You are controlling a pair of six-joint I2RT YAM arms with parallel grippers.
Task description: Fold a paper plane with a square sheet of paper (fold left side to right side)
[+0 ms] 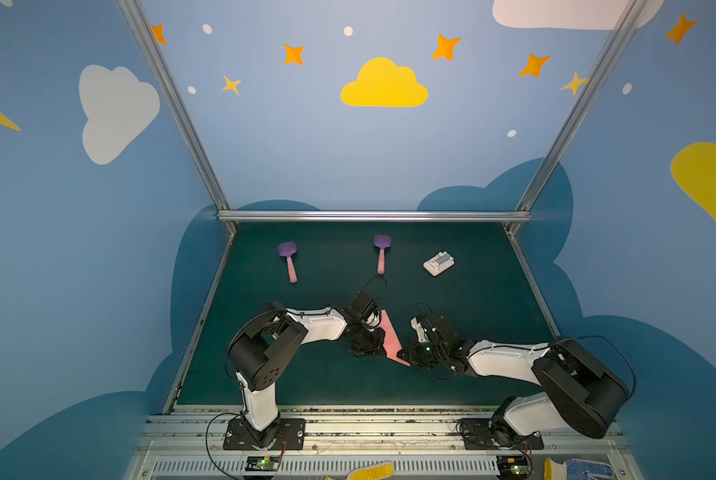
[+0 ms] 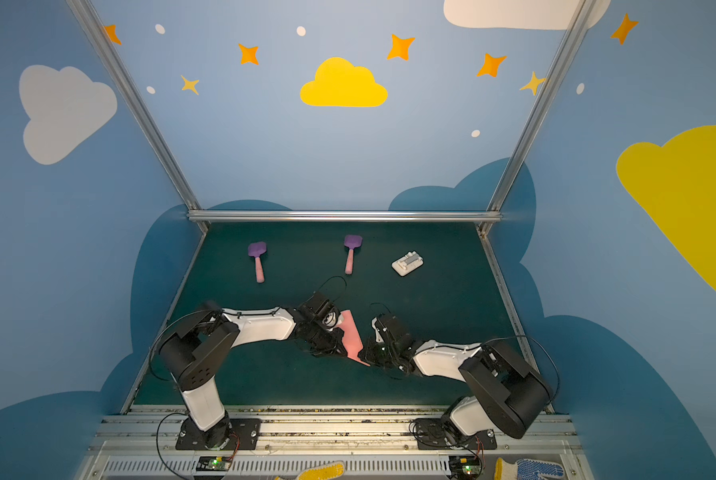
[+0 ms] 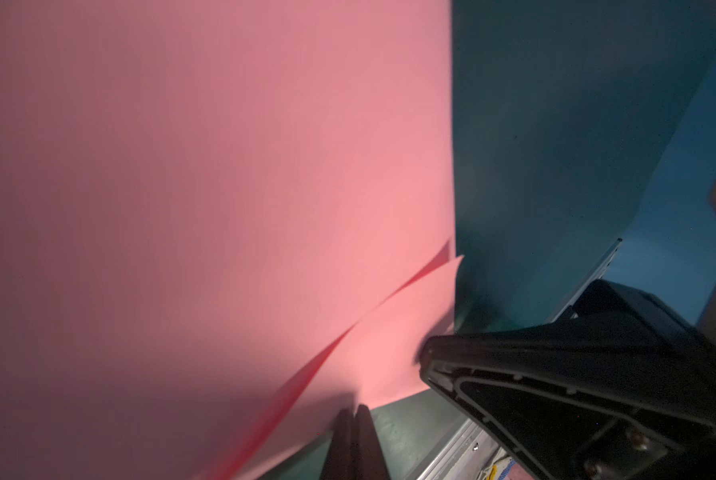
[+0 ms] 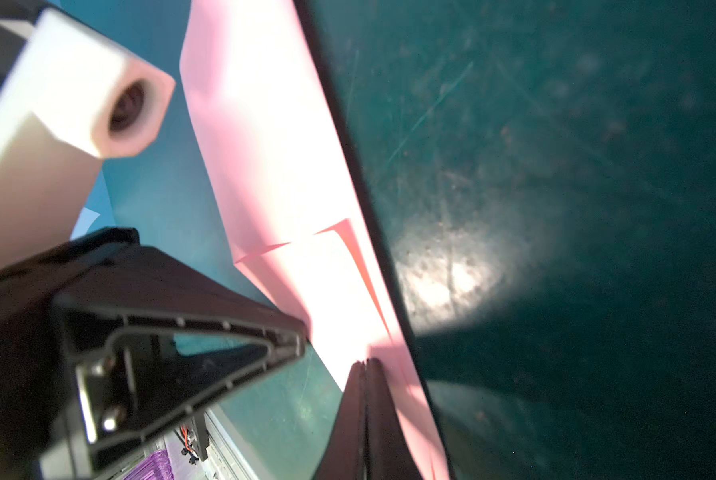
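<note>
1. Paper plane [image 1: 391, 336], a slim, pointed fold of salmon-pink paper, sat near the front middle of the dark green surface [image 1: 472, 332], between the two arms in both top views [image 2: 353, 336].
2. The left gripper [image 1: 376, 348] met the pink fold from the left, and the right gripper [image 1: 406, 355] met its near, pointed end from the right.
3. In the left wrist view, the left gripper [image 3: 354, 419] had its fingers pressed together with the paper's edge at their tips. The paper plane [image 3: 223, 187] filled most of that view, with one layer curling away from another.
4. In the right wrist view, the right gripper [image 4: 366, 374] also had its fingers closed tight, with pink paper pinched at the tips. The paper plane [image 4: 273, 166] ran away from them as a long strip with a creased flap, and it cast a dark shadow line along one edge on the surface.
5. Each wrist view showed a black triangular finger of the opposite arm just beside the paper.
6. Well behind the arms lay a purple-headed spatula [image 1: 289, 262], a second spatula [image 1: 381, 253] and a white block [image 1: 438, 263], all apart from the paper.
</note>
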